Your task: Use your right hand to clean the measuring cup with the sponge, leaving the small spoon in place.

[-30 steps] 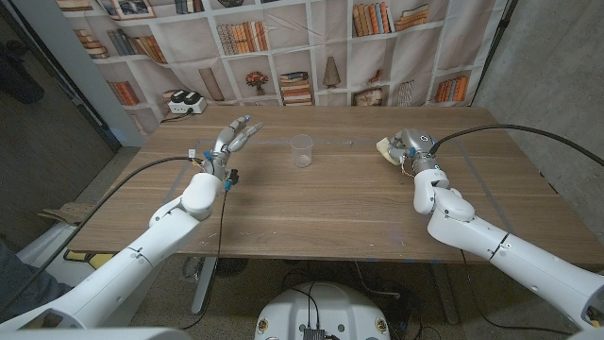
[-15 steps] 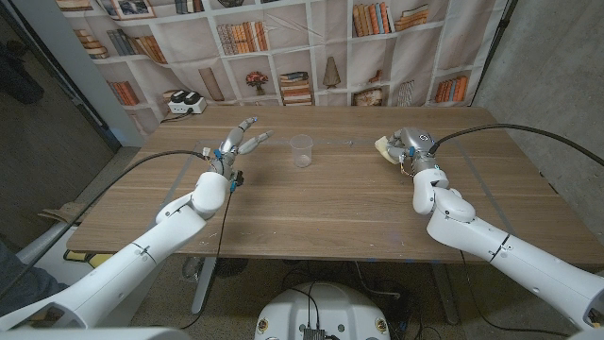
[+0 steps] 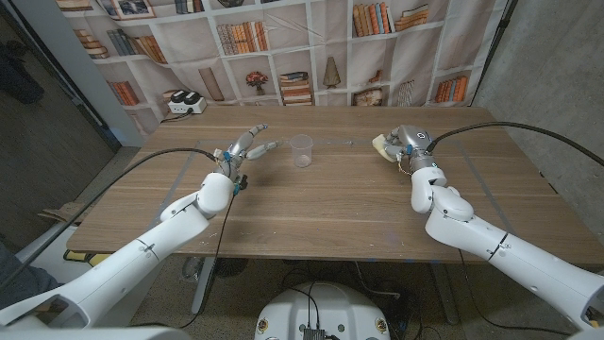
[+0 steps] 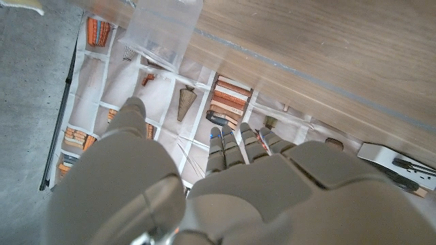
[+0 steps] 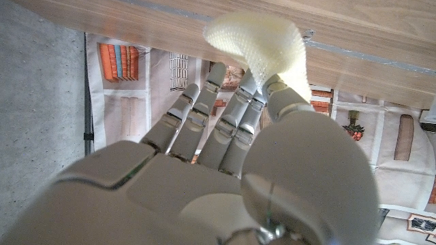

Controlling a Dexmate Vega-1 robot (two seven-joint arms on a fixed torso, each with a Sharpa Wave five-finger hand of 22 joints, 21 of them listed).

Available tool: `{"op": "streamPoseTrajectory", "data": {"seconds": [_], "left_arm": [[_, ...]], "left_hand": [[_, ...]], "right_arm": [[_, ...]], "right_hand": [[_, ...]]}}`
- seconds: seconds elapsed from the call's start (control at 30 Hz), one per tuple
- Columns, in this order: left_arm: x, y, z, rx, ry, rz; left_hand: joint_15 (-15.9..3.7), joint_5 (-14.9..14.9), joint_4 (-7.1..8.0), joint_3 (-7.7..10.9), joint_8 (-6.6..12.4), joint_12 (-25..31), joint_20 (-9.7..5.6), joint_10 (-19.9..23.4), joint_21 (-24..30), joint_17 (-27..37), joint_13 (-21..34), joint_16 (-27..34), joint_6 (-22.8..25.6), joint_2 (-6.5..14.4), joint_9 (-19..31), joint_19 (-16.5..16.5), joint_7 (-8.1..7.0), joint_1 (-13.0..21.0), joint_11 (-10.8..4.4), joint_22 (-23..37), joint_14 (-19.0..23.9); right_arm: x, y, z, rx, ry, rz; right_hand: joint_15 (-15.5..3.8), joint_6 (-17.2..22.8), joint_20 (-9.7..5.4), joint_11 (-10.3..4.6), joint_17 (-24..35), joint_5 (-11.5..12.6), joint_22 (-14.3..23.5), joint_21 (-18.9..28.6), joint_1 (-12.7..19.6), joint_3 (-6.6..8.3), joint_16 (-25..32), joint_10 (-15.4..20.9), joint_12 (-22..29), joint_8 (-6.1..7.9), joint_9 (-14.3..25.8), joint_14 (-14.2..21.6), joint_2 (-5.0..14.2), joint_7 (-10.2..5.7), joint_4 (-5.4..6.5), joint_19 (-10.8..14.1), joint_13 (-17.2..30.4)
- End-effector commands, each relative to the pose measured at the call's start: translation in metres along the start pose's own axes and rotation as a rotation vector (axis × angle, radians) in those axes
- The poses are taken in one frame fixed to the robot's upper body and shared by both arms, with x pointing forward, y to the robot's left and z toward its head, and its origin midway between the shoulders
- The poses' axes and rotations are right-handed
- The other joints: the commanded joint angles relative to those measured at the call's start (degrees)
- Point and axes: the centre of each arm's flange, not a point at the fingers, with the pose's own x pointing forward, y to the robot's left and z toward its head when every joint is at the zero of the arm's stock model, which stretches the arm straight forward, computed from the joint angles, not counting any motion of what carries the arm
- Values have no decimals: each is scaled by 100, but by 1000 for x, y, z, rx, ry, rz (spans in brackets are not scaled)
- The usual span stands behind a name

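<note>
**Hand and Cup Positions**

The left hand (image 3: 247, 146) is above the table (image 3: 321, 203), fingers spread and holding nothing, just beside the clear measuring cup (image 3: 301, 150). The cup stands upright near the far middle. The right hand (image 3: 404, 146) pinches the pale sponge (image 5: 262, 41), well apart from the cup.

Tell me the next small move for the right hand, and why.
Probably lift the sponge and carry it toward the cup. The right hand grips the sponge at the table's far right, well apart from the cup.
</note>
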Motion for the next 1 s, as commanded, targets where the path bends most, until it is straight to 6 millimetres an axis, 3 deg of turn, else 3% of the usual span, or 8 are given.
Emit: {"op": "streamPoseTrajectory", "data": {"seconds": [0.03,0.37,0.73,1.0], "left_arm": [[14,-17,-11,71,-15,-79],[26,-31,0,191,-73,-94],[28,-43,-3,236,-93,-70],[32,-53,-3,273,-108,-73]], "left_hand": [[-71,40,-19,-27,11,11,-7,37,-4,11,9,-10,66,-2,29,-52,-25,-27,-39,16,3],[-109,62,-29,-46,8,15,-10,69,2,12,11,-1,87,-21,31,-50,-68,-10,-95,16,20],[-127,91,-40,-61,0,9,-16,73,12,12,13,2,95,-34,34,-37,-101,12,-102,15,25],[-150,130,-56,-67,27,23,-9,132,23,13,16,10,196,-32,37,-16,-165,55,-191,14,49]], "right_arm": [[2,0,5,0,-7,7],[0,0,3,5,1,5],[0,2,3,7,6,10],[3,2,4,5,-2,15]], "right_hand": [[-407,169,10,-10,15,18,20,4,24,46,-8,5,35,22,17,67,44,-114,5,9,32],[-407,173,11,-10,16,13,20,2,24,51,-15,-4,35,27,9,60,39,-114,3,10,59],[-403,172,18,-10,18,10,21,13,22,56,-13,-12,36,31,1,72,36,-114,3,47,90],[-402,171,22,-10,19,8,21,11,21,62,-12,-13,38,33,-5,77,38,-114,4,46,111]]}}
